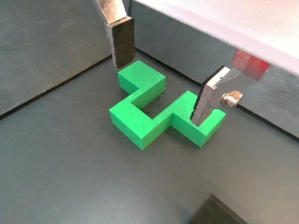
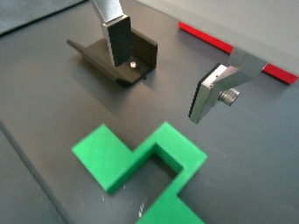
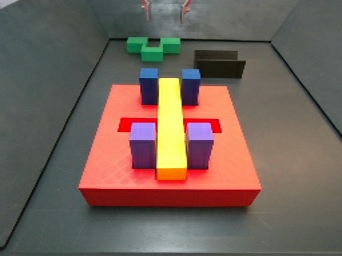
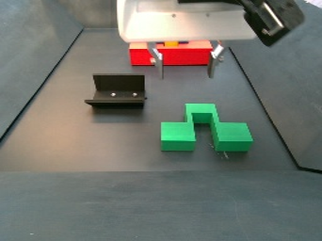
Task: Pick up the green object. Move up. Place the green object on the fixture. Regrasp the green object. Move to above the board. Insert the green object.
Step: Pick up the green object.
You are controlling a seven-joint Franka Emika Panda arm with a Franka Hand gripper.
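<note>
My two-finger gripper (image 4: pixel 186 58) hangs above the dark floor with its flat silver plates spread wide and nothing clamped between them. In a side view it sits in the air over the matte green blocky piece (image 4: pixel 205 129), the green object, which lies flat on the floor and looks untouched. In a wrist view the green object (image 1: pixel 159 106) lies below and between my fingers (image 1: pixel 121 39), whose tips stand well above its top surfaces; neither one touches it. In a wrist view the same piece (image 2: pixel 142 169) shows lower down, clearly apart from my gripper (image 2: pixel 163 80), with the small dark L-shaped bracket, the fixture (image 2: pixel 112 61), standing on the floor behind one finger. In a side view the fixture (image 4: pixel 117 91) stands on its flat base with its back wall upright, near the green object but not touching it. The board, a large flat red rectangular slab (image 3: pixel 110 170), lies well apart from both in a side view, and it carries a long yellow bar (image 3: pixel 170 125) along its middle, two blue blocks (image 3: pixel 148 84) at its far end and two purple blocks (image 3: pixel 142 145) beside the bar nearer the camera.
</note>
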